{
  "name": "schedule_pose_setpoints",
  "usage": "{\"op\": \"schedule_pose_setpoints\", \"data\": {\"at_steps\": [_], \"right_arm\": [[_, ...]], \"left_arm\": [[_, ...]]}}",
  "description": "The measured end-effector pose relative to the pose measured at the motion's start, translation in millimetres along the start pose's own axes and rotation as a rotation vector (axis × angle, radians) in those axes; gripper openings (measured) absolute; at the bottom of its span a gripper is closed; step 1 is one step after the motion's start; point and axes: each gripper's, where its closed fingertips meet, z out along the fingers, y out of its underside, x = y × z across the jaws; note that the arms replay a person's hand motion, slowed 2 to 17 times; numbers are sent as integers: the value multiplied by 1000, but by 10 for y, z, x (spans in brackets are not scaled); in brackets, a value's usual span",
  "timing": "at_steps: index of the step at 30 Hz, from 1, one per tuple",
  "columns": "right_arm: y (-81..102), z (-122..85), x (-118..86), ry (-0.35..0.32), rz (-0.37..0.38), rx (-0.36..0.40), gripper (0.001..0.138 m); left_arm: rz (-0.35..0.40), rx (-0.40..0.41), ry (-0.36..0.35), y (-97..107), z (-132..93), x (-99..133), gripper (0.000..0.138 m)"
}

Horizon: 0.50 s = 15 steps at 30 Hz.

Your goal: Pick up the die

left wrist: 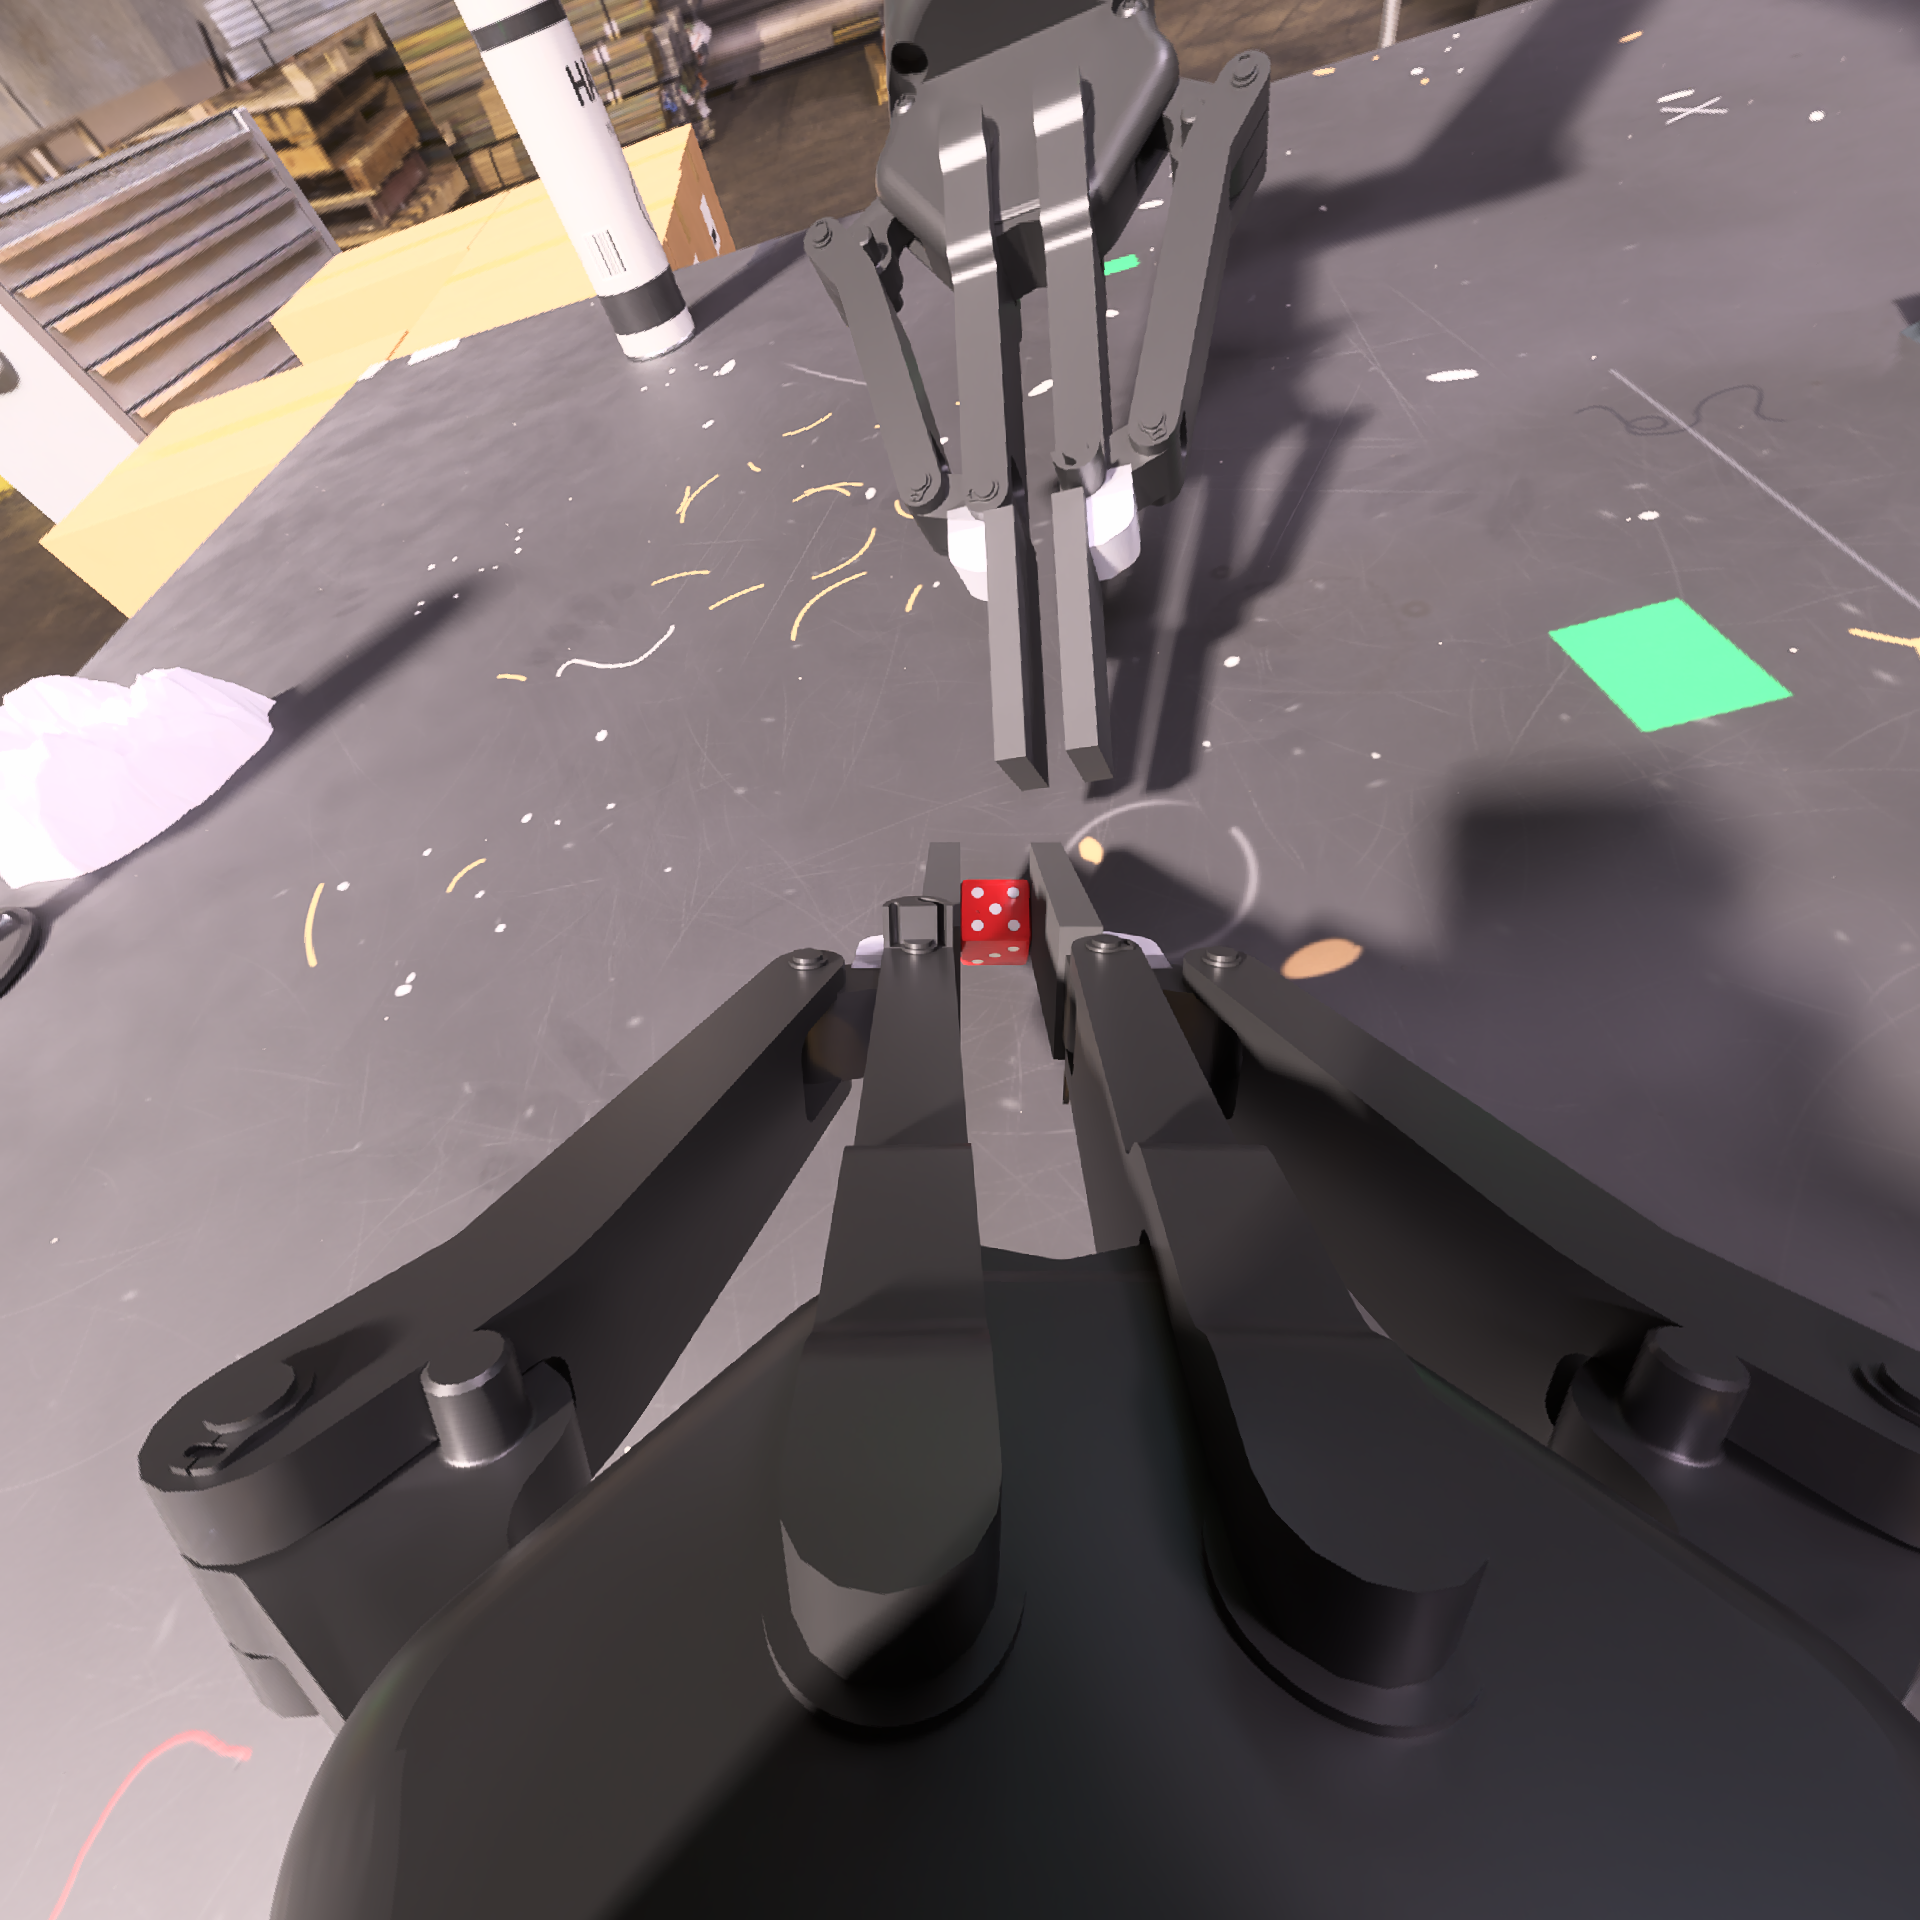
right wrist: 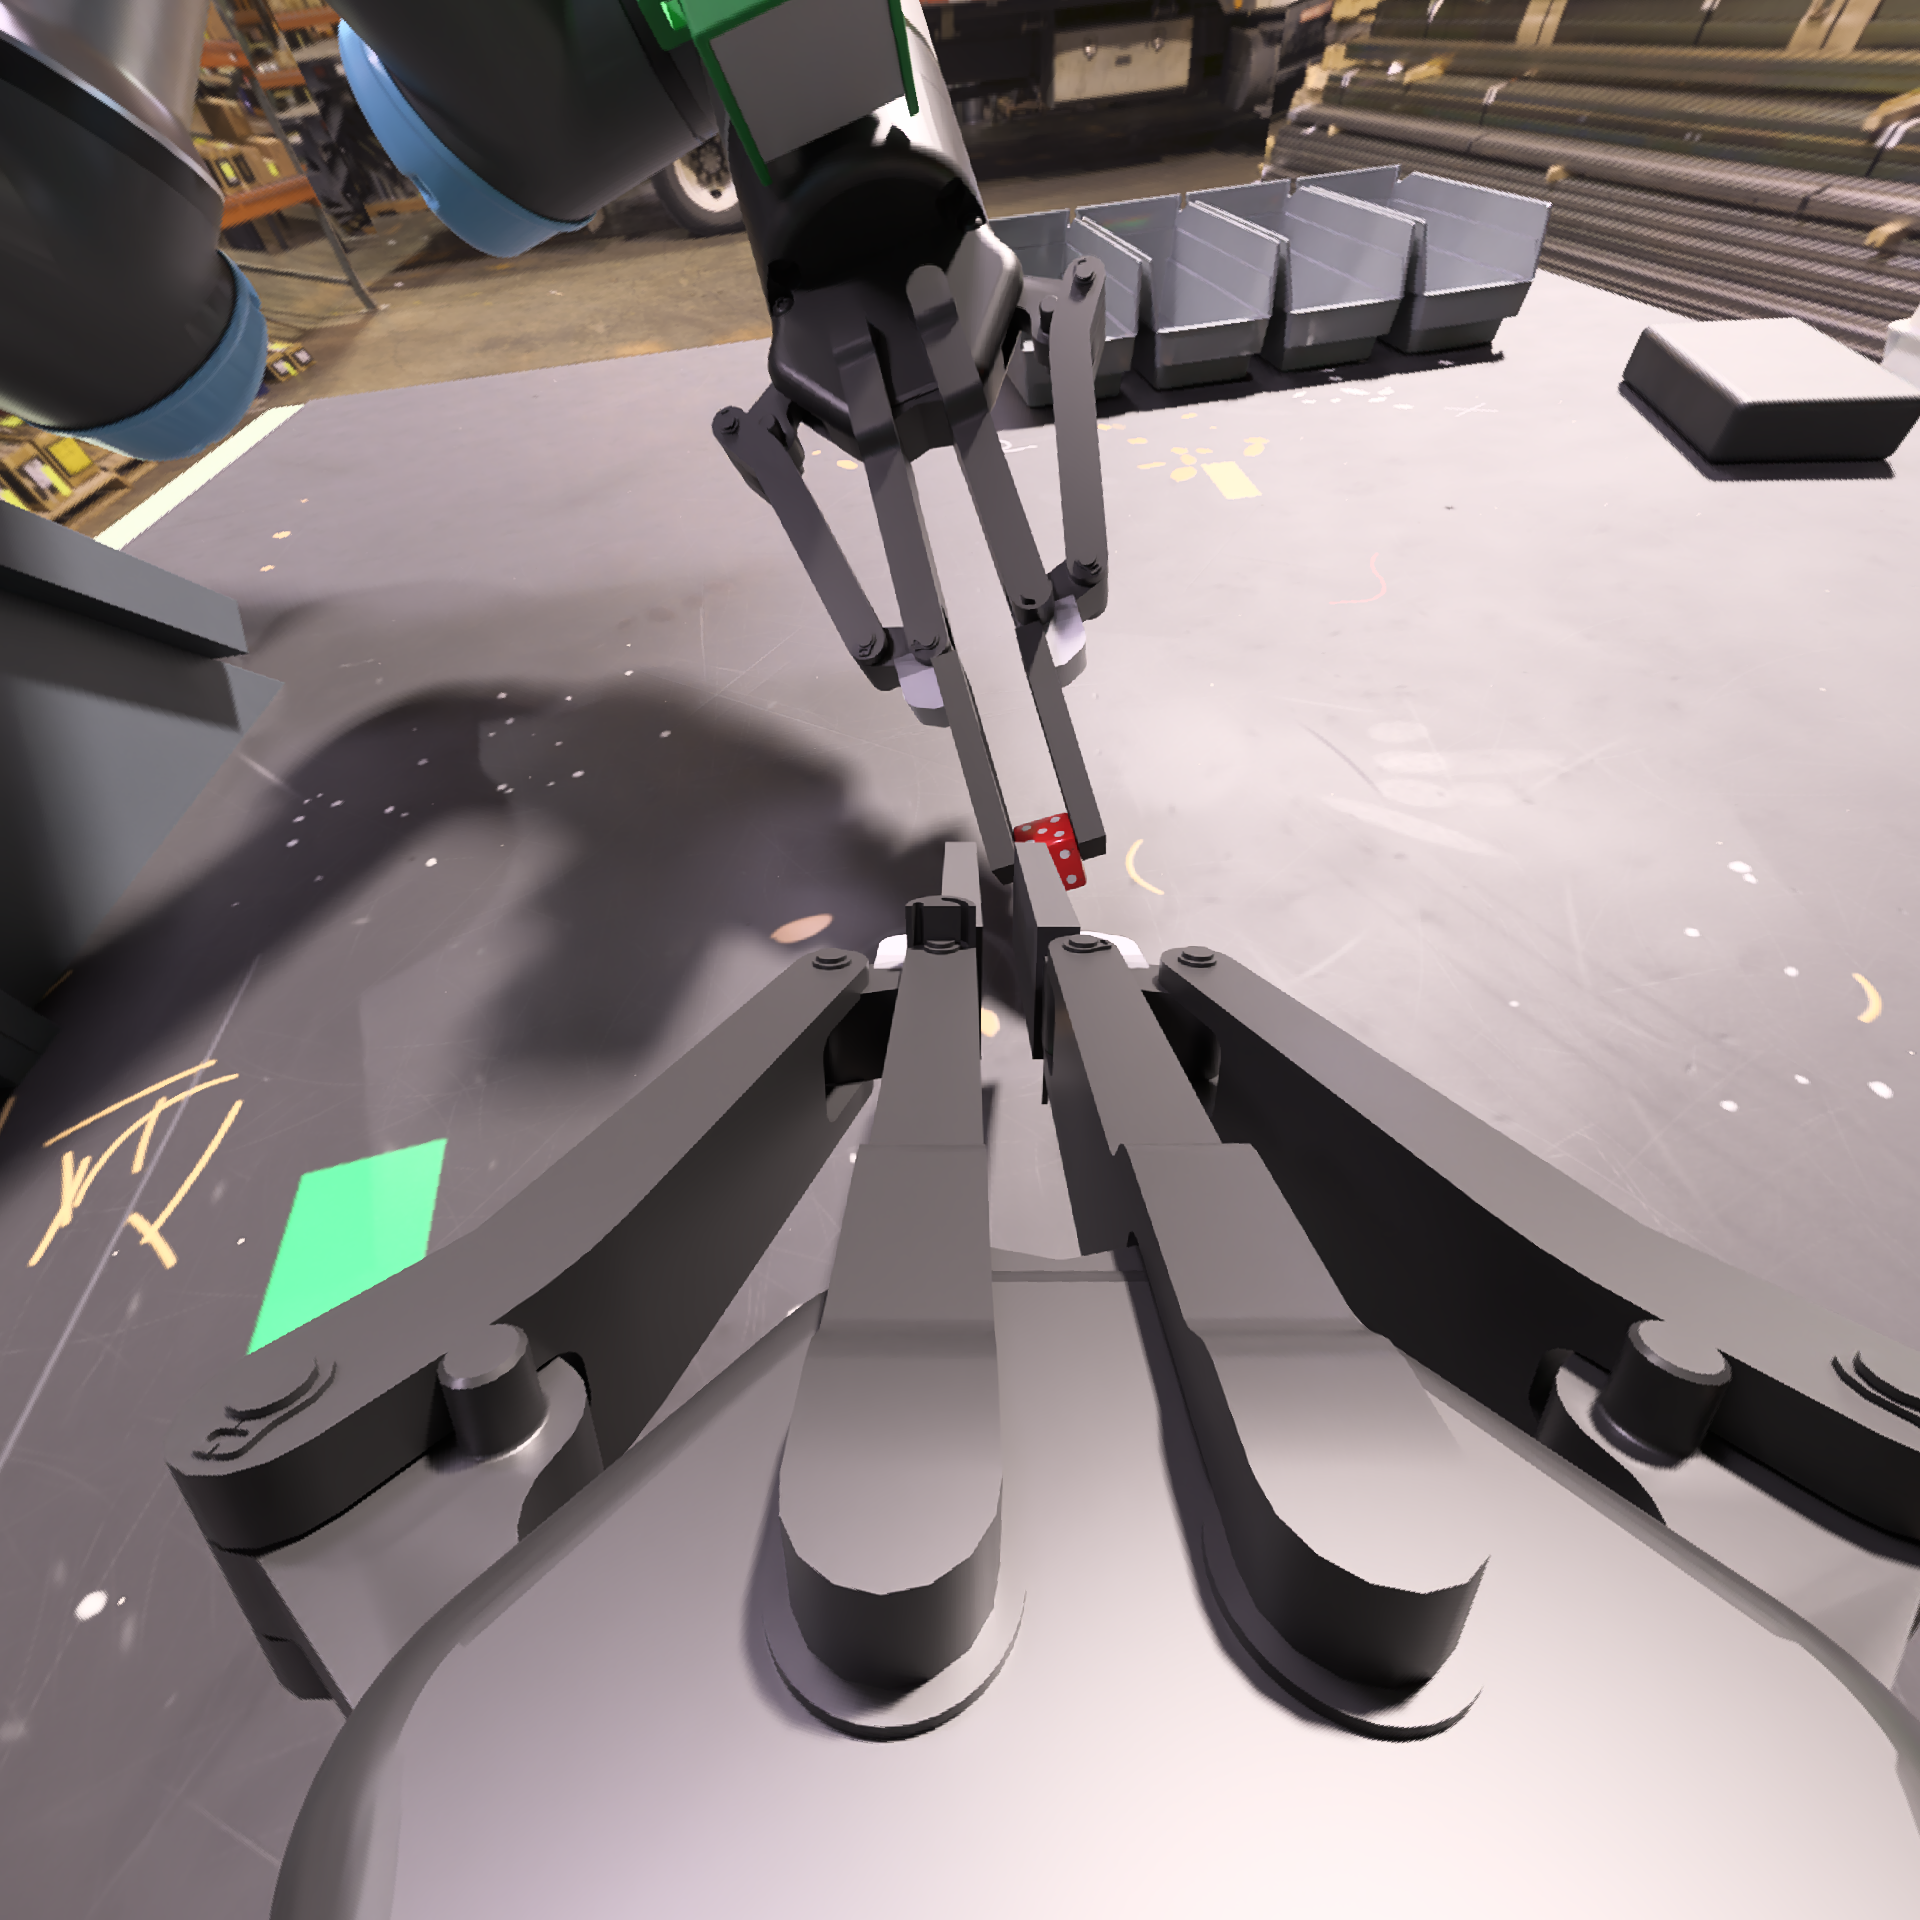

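- Two grippers meet over the dark table (left wrist: 520, 1039) at the red die (left wrist: 994, 921).
- Left gripper (left wrist: 997, 883) pinches the die between its fingertips.
- Right gripper (left wrist: 1051, 774) hangs just beyond the die, fingers nearly together, gripping nothing.
- Green patch (left wrist: 1668, 665) lies well apart from the die.

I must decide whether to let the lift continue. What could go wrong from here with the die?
1. The die sits at the very tips of the left tool, so the hold looks shallow; it may slip out or turn when lifted.
2. The right tool, nearly closed and empty, hangs just beyond the die; the two tools could collide on the way up.
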Motion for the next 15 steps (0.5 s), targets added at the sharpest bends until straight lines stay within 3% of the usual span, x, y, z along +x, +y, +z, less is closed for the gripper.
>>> {"op": "schedule_pose_setpoints", "data": {"at_steps": [15], "right_arm": [[-3, 24, 89, 54, 3, -4, 28]], "left_arm": [[-3, -1, 5, 1, 2, 1, 18]]}}
